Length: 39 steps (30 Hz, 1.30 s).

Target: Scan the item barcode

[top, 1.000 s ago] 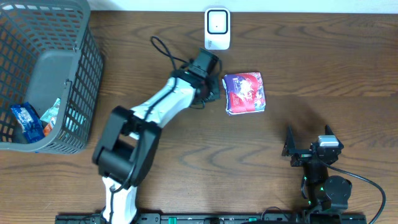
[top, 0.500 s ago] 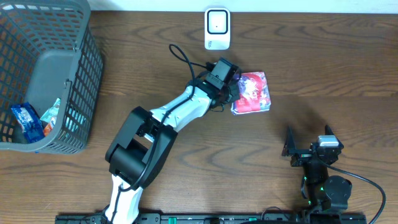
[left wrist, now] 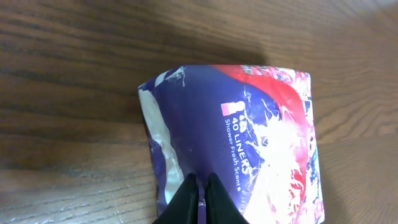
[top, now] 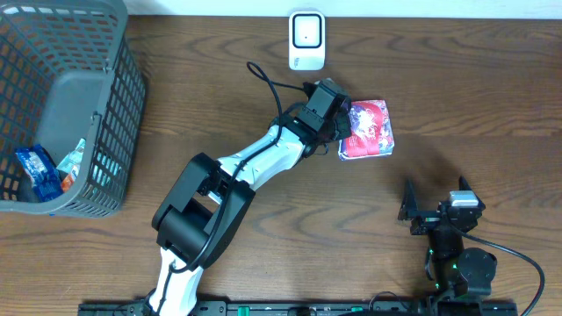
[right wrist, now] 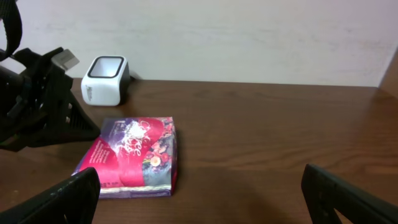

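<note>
left wrist view shows the left gripper [left wrist: 200, 185] with its fingers pressed together, holding nothing, tips against the near edge of the pack of liners [left wrist: 236, 137]. closed like this, i judge, it can push the pack flat across the table [left wrist: 74, 74] rather than lift it. seen from overhead, the pack lies near the white scanner [top: 306, 39], not touching it. the right gripper [right wrist: 200, 186] rests wide open and empty, well apart.

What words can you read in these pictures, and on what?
"40 LINERS": on the pack.
"Shower Fresh Scent": same pack, beside it.
Pack's other print: blurred.
Scanner: none readable.
Packets in basket: too small.
</note>
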Available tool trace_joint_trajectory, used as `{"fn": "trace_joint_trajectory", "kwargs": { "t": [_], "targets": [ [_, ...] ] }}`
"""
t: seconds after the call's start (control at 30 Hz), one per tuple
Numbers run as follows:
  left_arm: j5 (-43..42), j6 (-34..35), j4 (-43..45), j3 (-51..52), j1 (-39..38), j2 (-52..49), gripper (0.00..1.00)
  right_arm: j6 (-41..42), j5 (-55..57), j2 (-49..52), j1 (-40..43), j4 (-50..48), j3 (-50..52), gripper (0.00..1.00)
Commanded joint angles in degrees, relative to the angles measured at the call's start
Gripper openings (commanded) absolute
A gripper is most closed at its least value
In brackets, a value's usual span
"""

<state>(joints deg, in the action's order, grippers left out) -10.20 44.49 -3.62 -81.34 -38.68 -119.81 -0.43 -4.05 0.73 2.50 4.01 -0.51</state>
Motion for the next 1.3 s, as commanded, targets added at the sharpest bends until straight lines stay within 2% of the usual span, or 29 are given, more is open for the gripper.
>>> {"fn": "trace_joint_trajectory", "kwargs": {
  "t": [0.0, 0.2, 0.3, 0.5, 0.57, 0.8, 1.03, 1.27],
  "targets": [
    [2.5, -2.4, -0.9, 0.3, 0.1, -1.2, 0.08, 0.8, -0.1, -0.2, 0.3, 0.1, 0.2, 0.99],
    [14.8, -2.2, -6.9, 0.3, 0.1, -1.3, 0.07, 0.8, -0.1, -0.2, 0.3, 0.1, 0.2, 0.99],
    [15.4, -1.9, -5.7, 0.3, 0.1, -1.7, 0.07, 0.8, -0.1, -0.2, 0.3, 0.1, 0.2, 0.99],
    [15.1, 3.9, -2.2, 0.3, 0.1, -3.2, 0.07, 0.8, -0.1, -0.2, 0.3, 0.1, 0.2, 0.99],
    [13.5, 5.6, -1.2, 0.3, 0.1, -4.3, 0.07, 0.8, -0.1, -0.2, 0.3, 0.1, 0.2, 0.99],
    [8.9, 5.3, 1.6, 0.2, 0.1, -6.0, 0.08, 0.8, -0.1, -0.2, 0.3, 0.1, 0.2, 0.99],
    [-5.0, -3.6, 10.4, 0.2, 0.1, -6.0, 0.08, 0.8, -0.1, -0.2, 0.3, 0.1, 0.2, 0.99],
    [-7.6, -7.0, 11.2, 0.2, 0.3, -5.7, 0.07, 0.8, -0.1, -0.2, 0.3, 0.1, 0.2, 0.99]
  ]
}}
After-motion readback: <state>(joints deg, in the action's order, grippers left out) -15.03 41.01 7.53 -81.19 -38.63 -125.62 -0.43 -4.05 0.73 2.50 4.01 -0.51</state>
